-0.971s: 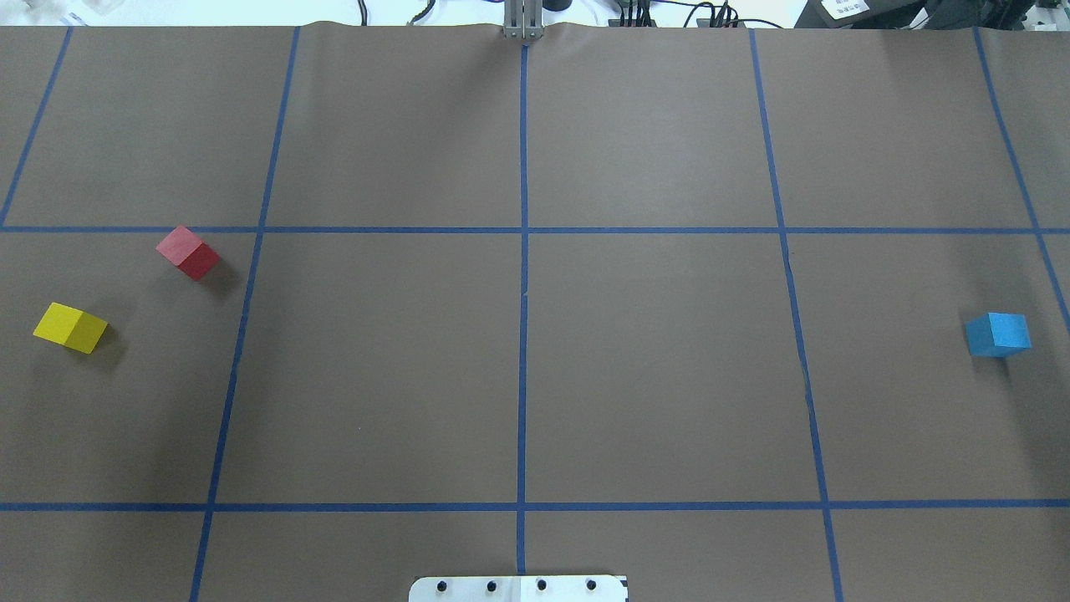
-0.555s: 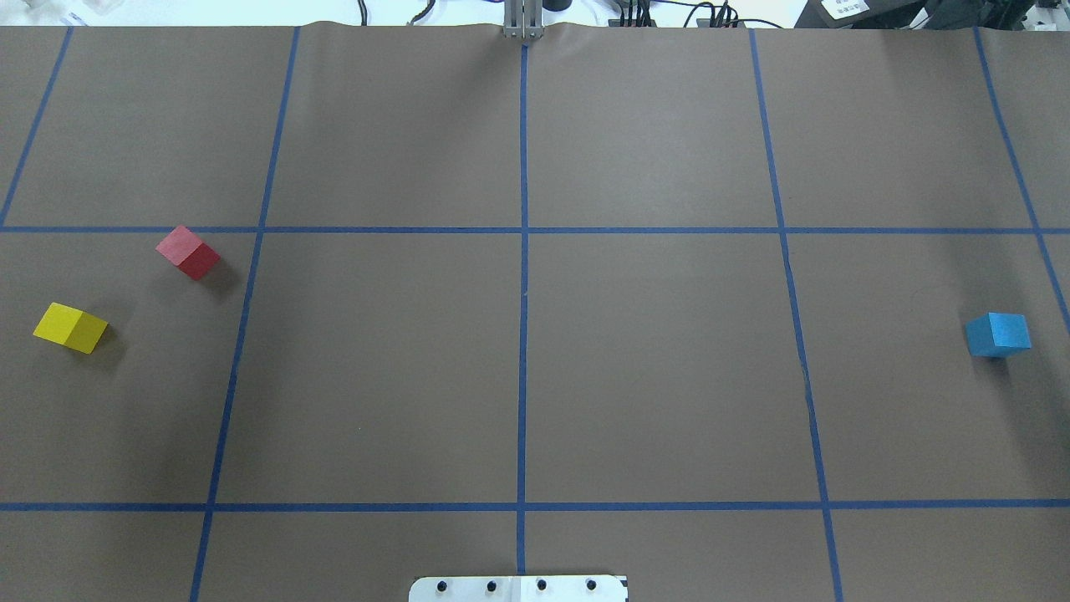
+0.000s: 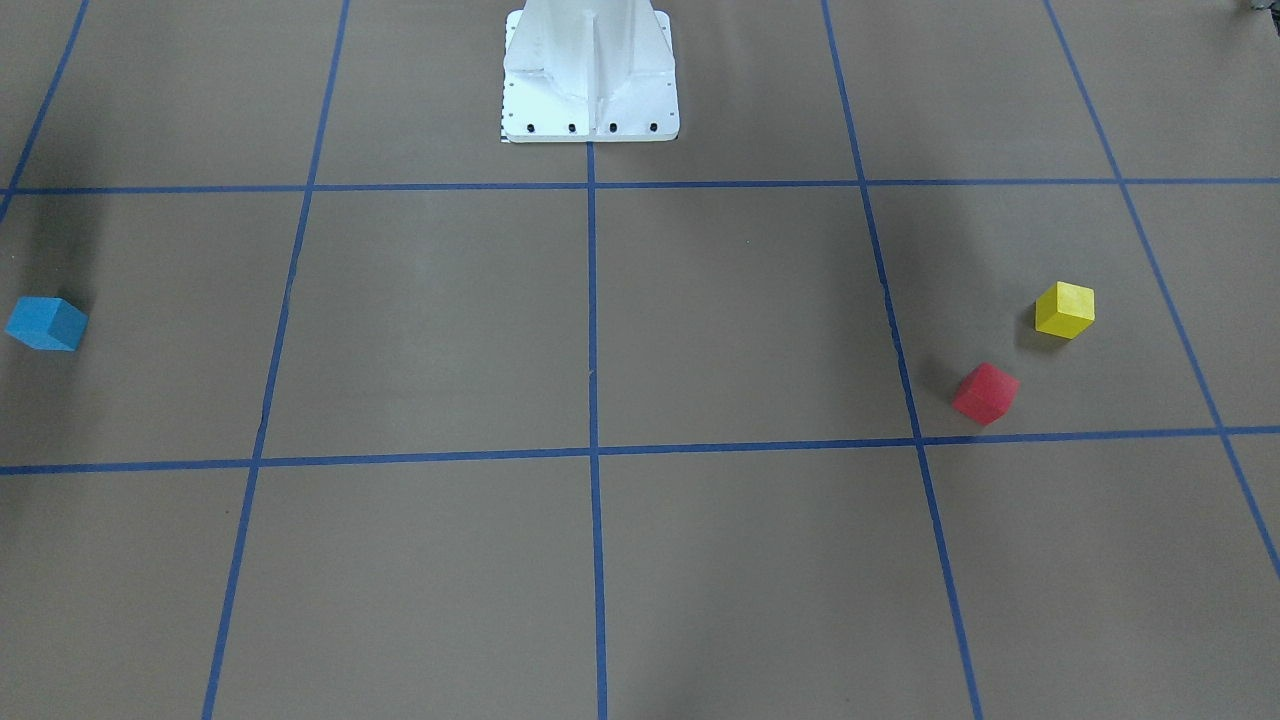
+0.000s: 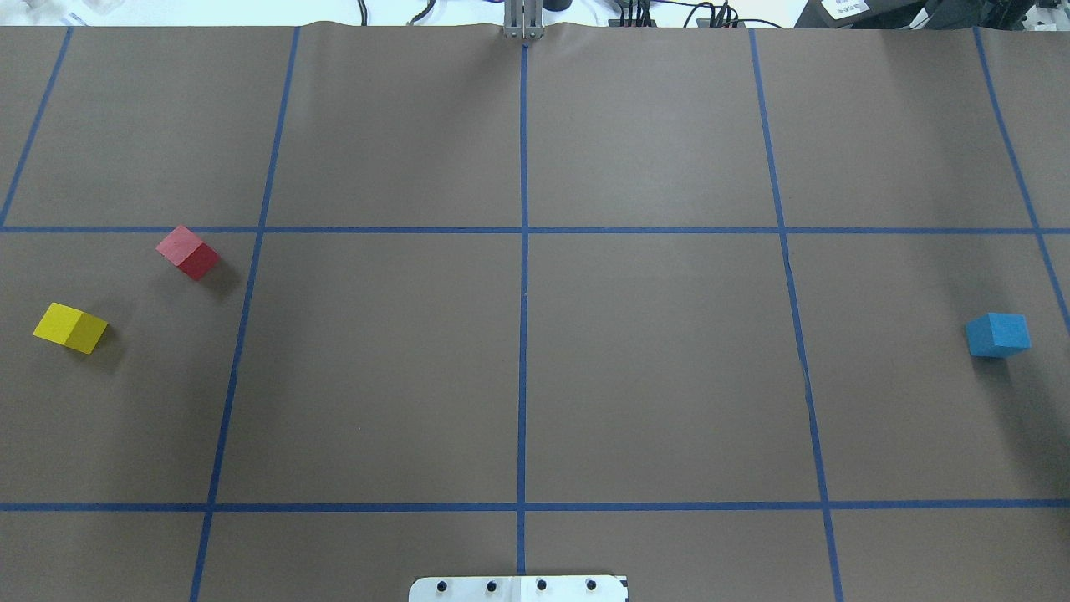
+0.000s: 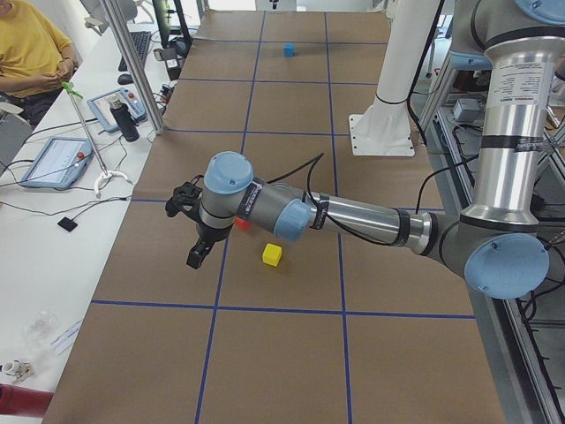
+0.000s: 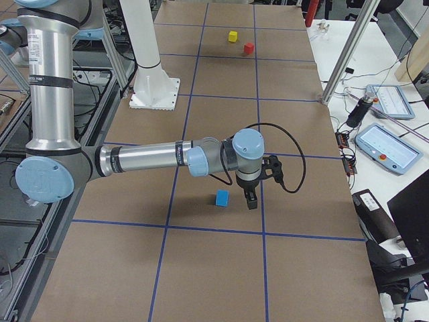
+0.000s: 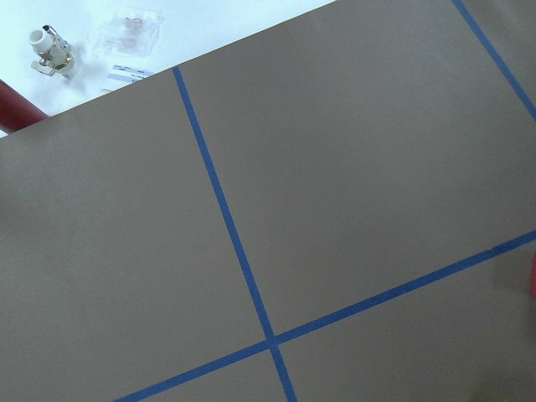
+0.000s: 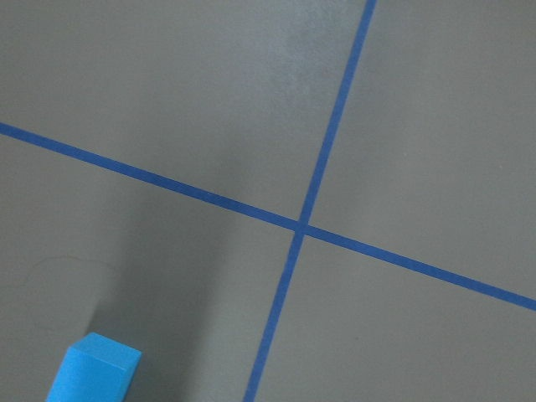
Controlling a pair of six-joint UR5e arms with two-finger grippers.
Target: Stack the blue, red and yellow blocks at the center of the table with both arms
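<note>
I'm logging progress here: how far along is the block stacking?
Done: nothing; the blue block, red block and yellow block lie apart on the table, away from its centre. In hand: the left gripper hangs near red, the right gripper beside blue. Left: every pick and the stack.

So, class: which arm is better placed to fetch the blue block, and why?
The right, likely: the right gripper hangs beside the blue block; the left gripper is at the other end of the table, by the red block and yellow block.
</note>
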